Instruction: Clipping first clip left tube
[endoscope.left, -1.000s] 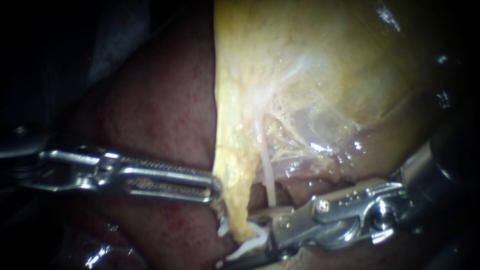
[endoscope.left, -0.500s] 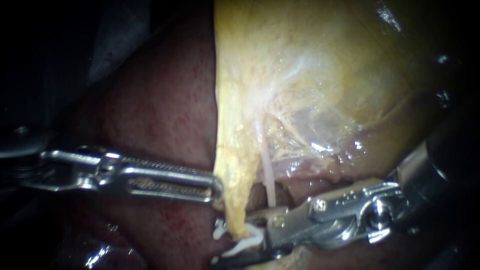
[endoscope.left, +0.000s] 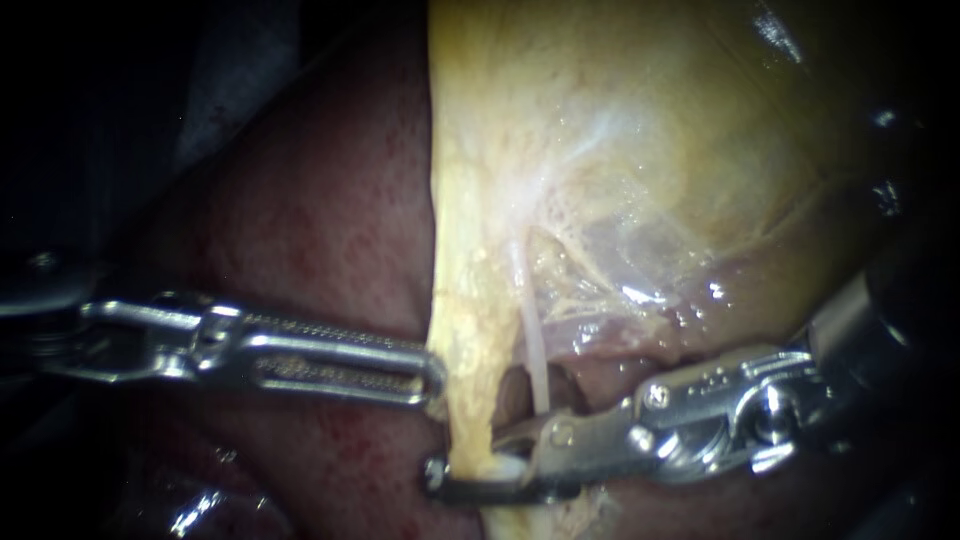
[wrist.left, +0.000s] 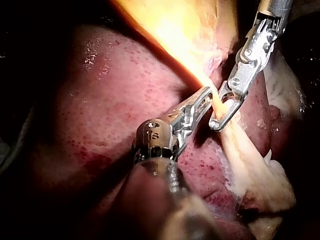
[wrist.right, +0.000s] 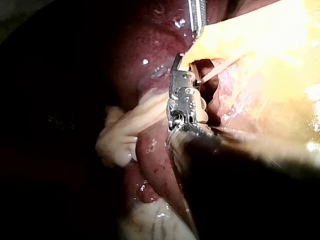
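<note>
1. Two instruments in play, both on the left tube, that thick yellow band hanging down from the gallbladder, right next to the liver.
2. On the left instrument, the jaws are pinched onto the band's outer edge, partway down.
3. On the right instrument, the jaws are squeezed across the band's lower end from both sides, and the lower jaw pokes out past it on the liver side.
4. A bit of white clip peeks out between those jaws, right against the tube.
5. A thin pale tube runs just beside the band, down to the right instrument's upper jaw. Can't tell if they touch.
</note>
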